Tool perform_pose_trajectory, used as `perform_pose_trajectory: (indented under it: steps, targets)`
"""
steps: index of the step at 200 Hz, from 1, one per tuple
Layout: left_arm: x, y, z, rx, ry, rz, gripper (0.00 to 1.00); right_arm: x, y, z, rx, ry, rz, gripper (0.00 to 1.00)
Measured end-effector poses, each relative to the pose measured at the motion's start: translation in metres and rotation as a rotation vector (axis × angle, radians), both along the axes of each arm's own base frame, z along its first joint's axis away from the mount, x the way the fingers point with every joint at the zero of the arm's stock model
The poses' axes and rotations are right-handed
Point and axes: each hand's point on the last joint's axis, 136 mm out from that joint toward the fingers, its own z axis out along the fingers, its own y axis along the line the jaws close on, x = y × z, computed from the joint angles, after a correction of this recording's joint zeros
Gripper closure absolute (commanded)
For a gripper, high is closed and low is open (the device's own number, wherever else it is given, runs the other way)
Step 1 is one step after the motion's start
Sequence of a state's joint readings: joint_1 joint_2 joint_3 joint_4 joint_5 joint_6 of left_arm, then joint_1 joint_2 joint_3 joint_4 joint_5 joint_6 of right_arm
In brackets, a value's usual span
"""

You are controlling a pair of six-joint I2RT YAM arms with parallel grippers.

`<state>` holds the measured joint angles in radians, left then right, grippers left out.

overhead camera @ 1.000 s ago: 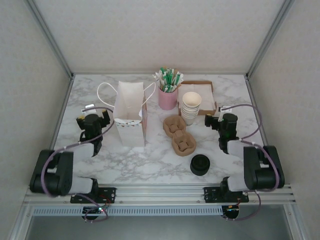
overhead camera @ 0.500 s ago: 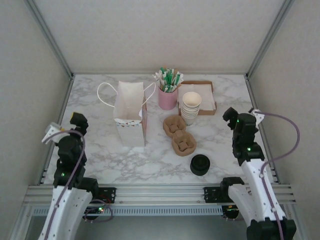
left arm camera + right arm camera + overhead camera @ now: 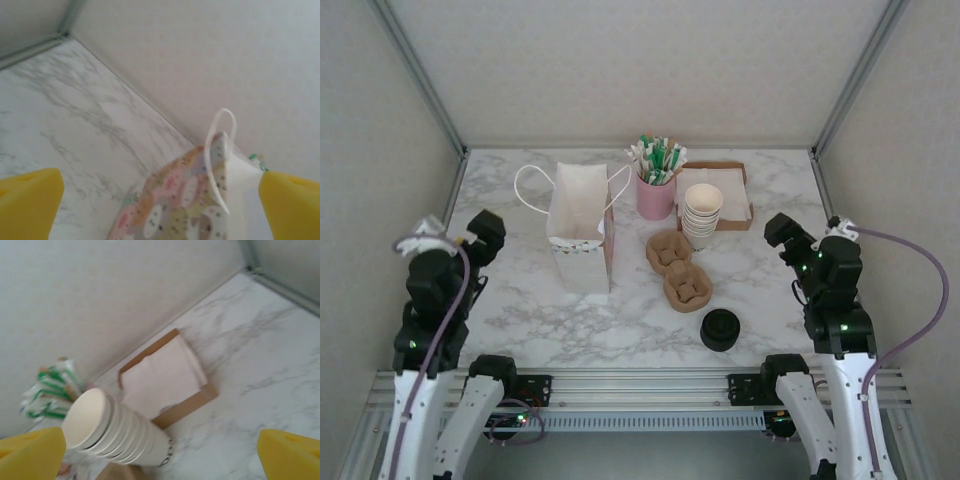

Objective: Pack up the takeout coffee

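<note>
No cup with a black lid is in view; the takeout coffee is out of sight. The white paper bag (image 3: 580, 235) stands upright at centre left, its patterned side and looped handle visible (image 3: 200, 200). My left gripper (image 3: 485, 232) hangs left of the bag, open, its yellow fingertips (image 3: 30, 200) wide apart with nothing between them. My right gripper (image 3: 780, 232) is raised at the right, open and empty, looking toward the stack of lidless cream cups (image 3: 115, 432). That stack (image 3: 701, 215) stands right of centre.
A stack of bare black lids (image 3: 720, 330) sits near the front. A brown pulp two-cup carrier lies at centre. A pink cup of green-and-white sticks (image 3: 656, 190) and a cardboard napkin tray (image 3: 725, 190) stand at the back. Walls close in on both sides.
Both arms have unfolded from their low rest poses and risen. The left gripper now points toward the bag, the right toward the cup stack. Nothing on the table moved.
</note>
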<state>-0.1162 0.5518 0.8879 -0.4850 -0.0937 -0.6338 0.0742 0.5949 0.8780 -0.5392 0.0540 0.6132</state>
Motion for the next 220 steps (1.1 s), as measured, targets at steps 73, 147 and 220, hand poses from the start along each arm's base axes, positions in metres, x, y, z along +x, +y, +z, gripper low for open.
perform_pose_trajectory:
  steps: [73,147,220]
  targets:
    - [0.003,-0.028,-0.039,0.121,0.144,-0.204,0.0,0.019,0.026,0.025,-0.061,0.206,0.156,0.15]
    - [-0.002,-0.026,-0.041,0.119,0.134,-0.197,0.0,0.048,0.069,0.02,-0.197,0.382,0.294,0.24]
    - [-0.004,-0.019,-0.043,0.092,0.131,-0.161,0.0,0.085,0.083,-0.006,-0.155,0.481,0.292,0.38]
